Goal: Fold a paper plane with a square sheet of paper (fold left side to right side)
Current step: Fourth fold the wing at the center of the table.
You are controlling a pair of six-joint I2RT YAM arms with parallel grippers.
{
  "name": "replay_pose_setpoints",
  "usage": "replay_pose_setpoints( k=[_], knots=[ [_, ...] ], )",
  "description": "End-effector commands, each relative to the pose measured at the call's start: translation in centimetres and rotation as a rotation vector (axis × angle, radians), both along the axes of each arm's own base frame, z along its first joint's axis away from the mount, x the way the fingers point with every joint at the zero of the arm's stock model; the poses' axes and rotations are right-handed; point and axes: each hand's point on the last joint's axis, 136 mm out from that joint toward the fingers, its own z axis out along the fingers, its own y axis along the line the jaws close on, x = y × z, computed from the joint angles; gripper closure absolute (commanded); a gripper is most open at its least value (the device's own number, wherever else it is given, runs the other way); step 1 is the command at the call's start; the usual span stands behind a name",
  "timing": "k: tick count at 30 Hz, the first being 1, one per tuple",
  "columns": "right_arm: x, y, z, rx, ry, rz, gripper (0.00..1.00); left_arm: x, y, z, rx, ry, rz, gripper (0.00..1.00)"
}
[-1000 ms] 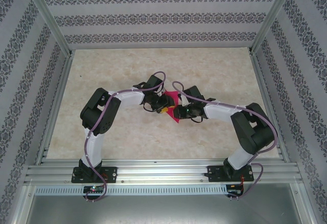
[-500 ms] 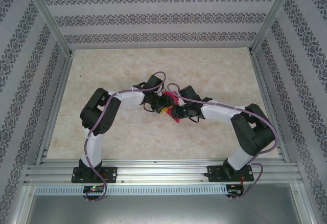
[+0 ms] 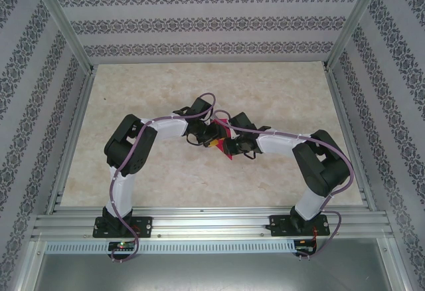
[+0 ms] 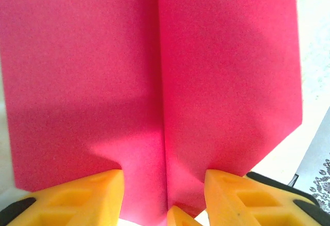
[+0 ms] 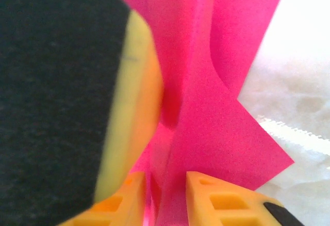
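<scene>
Your pink paper (image 4: 221,81), creased down its centre, sits at the middle of the bench (image 3: 153,92). The left jaws stand half open, straddling that crease. The right jaws are nearly closed around a raised flap; you cannot tell whether they pinch it.

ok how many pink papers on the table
1: a folded pink paper in the middle of the table, between the left gripper and right gripper. Another could hide under them.
</scene>
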Motion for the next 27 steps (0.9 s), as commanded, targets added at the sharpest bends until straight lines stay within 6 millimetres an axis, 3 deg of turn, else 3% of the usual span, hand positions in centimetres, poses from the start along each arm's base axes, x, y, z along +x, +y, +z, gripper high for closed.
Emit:
replay_pose_setpoints(
  k=[1,13,27],
  knots=[
    [0.4,0.7,0.4,0.001,-0.023,0.024,0.76,-0.9,1.7,-2.5,0.115,0.027,0.014,0.53],
    [0.8,1.5,0.9,0.037,-0.041,0.045,0.87,-0.9,2.6,-0.8,0.12,-0.005,0.021,0.52],
    [0.6,1.1,0.4,0.032,-0.024,0.044,0.9,-0.6,5.2,3.3,0.071,-0.064,0.061,0.49]
  ],
)
